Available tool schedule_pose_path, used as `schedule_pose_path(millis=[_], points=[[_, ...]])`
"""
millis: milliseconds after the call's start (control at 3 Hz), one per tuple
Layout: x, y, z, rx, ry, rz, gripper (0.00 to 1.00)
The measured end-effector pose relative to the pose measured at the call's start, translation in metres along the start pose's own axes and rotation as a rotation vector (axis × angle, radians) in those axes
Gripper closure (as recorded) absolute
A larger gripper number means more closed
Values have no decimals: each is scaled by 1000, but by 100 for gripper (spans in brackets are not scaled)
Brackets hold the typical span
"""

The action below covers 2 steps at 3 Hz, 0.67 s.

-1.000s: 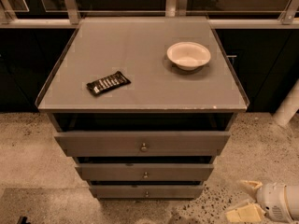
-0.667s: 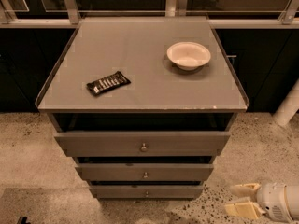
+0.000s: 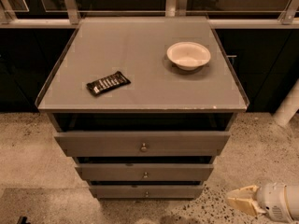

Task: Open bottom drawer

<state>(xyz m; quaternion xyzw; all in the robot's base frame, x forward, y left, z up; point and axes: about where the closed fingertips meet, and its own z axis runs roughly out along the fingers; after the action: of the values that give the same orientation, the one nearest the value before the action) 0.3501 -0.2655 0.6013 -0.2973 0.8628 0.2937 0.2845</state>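
Speckled stone flooring (image 3: 32, 148) surrounds a grey three-drawer cabinet (image 3: 140, 108) that stands against a dark wall fitted with metal rails (image 3: 70, 3), as we look down on it from the front. On the cabinet's flat top (image 3: 140, 45) we see a white bowl (image 3: 188, 55) upright near the back right corner and a dark snack bar (image 3: 108, 83) lying flat towards the front left, the two well apart.

Below the top, the top drawer (image 3: 93, 143) and the middle drawer (image 3: 103, 172) sit one under the other. The bottom drawer (image 3: 117, 191) is the lowest and slimmest strip, just above the floor, with its small round knob (image 3: 146, 193) at the centre. It looks pushed in.

At the lower right edge of our view, the robot's gripper (image 3: 236, 199) reaches in from the right, cream-coloured at the tip with a white wrist (image 3: 280, 203) behind it. It hangs above the floor to the right of the bottom drawer, near it but not touching the cabinet. It is nearly closed, and we see nothing in its hold. A pale post (image 3: 287, 106) leans at the right edge.
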Motion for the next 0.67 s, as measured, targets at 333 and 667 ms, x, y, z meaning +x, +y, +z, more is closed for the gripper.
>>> schedule_pose_path(millis=[333,667], points=[[9,-15,16,-10,-38,1,100],[21,-40,47,-48,-92,-11,100]])
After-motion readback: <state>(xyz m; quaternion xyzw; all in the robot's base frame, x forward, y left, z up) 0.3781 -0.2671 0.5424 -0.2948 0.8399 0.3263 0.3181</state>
